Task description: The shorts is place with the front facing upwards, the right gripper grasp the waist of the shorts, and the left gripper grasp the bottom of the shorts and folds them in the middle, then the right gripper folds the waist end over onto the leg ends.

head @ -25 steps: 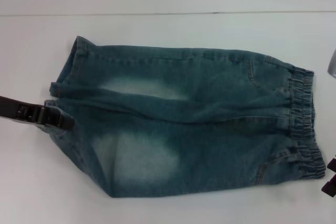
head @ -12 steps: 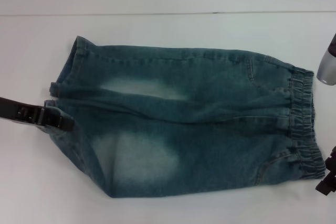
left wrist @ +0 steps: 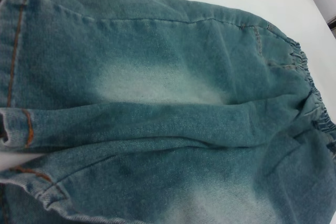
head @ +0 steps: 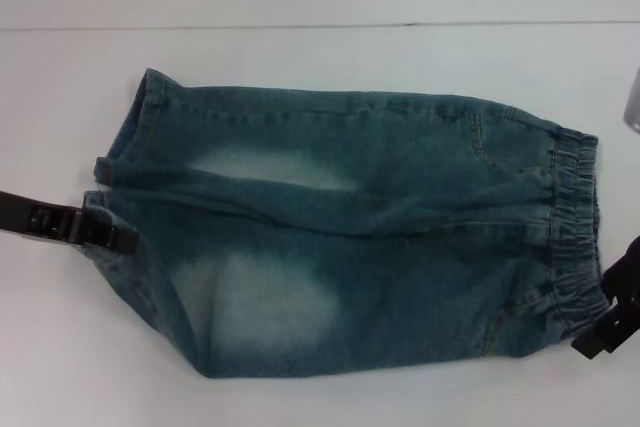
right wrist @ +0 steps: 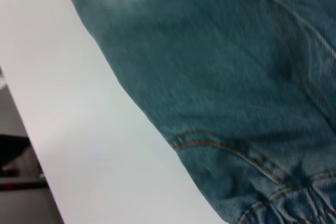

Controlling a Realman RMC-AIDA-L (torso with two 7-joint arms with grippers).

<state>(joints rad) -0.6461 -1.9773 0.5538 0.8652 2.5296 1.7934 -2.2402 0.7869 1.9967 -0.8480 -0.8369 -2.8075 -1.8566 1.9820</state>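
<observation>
The blue-green denim shorts lie flat on the white table, with the gathered waist to the right and the hemmed leg ends to the left. My left gripper reaches in from the left and lies at the near leg's hem. My right gripper sits at the near corner of the waistband, its black tip overlapping the cloth's edge. The left wrist view looks along the shorts from the orange-stitched hems. Pocket stitching and the waistband show in the right wrist view.
The white table stretches behind the shorts to a back edge line. A grey part of the right arm shows at the right border. In the right wrist view the table ends at an edge near the shorts, with dark floor beyond it.
My right gripper has come in from the right border to the near corner of the waist. The left gripper has barely shifted. The shorts lie as before.
</observation>
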